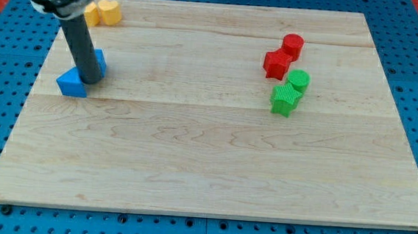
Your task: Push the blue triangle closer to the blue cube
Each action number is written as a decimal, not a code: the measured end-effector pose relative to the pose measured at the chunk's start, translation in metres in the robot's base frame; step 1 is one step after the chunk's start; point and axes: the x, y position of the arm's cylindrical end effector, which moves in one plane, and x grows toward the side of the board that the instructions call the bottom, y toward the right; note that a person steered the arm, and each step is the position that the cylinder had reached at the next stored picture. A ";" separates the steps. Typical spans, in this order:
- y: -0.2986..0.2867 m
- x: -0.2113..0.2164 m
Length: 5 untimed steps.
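Tip between blue triangle and blue cube, triangle's pointing direction unclear

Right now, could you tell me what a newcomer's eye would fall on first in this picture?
First, the thick dark rod at the view's upper left, my tip planted between the blue triangle and the blue cube. Then the red blocks and green blocks clustered at the right, and two yellow blocks by the top-left corner.
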 end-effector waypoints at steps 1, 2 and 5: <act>0.019 -0.042; 0.005 -0.084; -0.024 0.044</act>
